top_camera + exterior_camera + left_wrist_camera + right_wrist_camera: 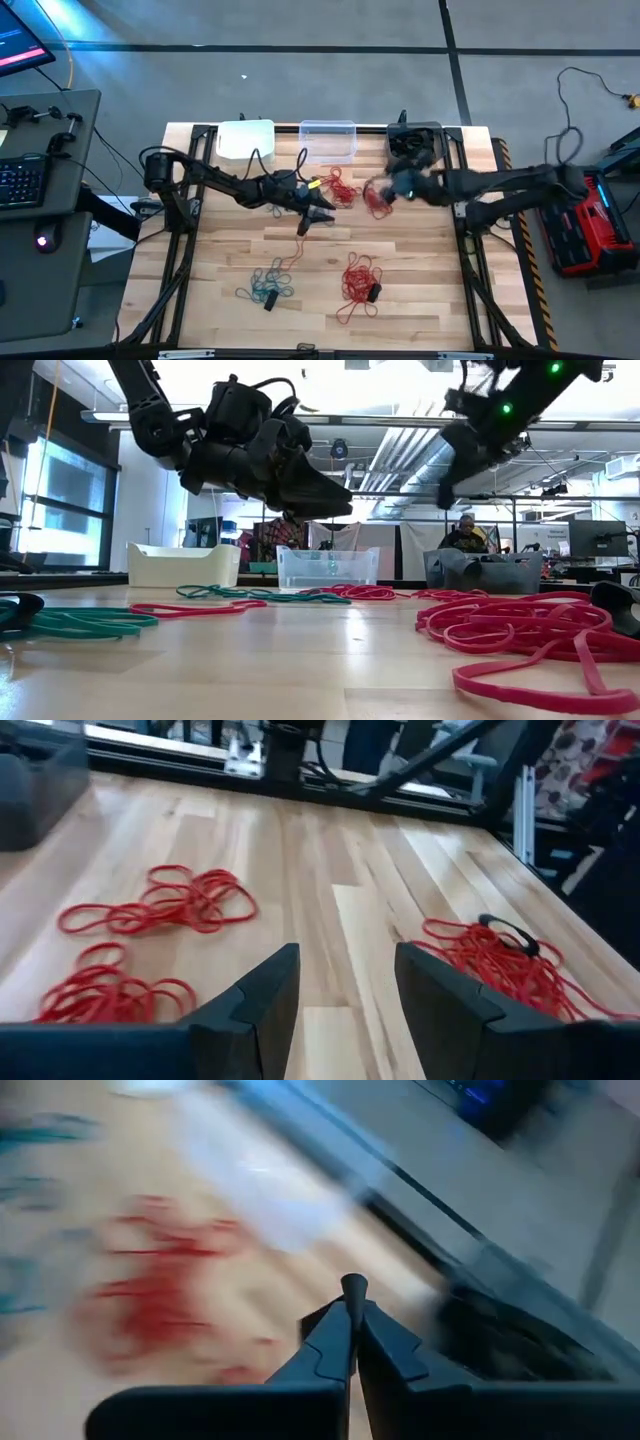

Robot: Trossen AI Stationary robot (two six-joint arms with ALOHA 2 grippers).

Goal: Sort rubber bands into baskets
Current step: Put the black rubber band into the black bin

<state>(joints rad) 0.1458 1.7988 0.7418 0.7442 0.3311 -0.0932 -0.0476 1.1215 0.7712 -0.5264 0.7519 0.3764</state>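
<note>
Rubber bands lie in bunches on the wooden table: a red bunch (343, 188) near the far middle, another red one (378, 202) beside it, a larger red one (358, 280) at the near right and a teal one (265, 286) at the near left. Three baskets stand along the far edge: white (245, 140), clear (327, 140) and dark grey (414, 140). My left gripper (326, 210) hovers open over the table's middle, with nothing between its fingers (345, 970). My right gripper (377, 190) is shut (353, 1295), raised above the table near the dark grey basket; its wrist view is blurred.
A single red band (292, 258) trails between the left gripper and the teal bunch. A dark piece lies in the near red bunch (373, 292), another in the teal one (268, 300). Black frame rails (180, 270) run along the table's sides. A person (463, 535) sits in the room beyond.
</note>
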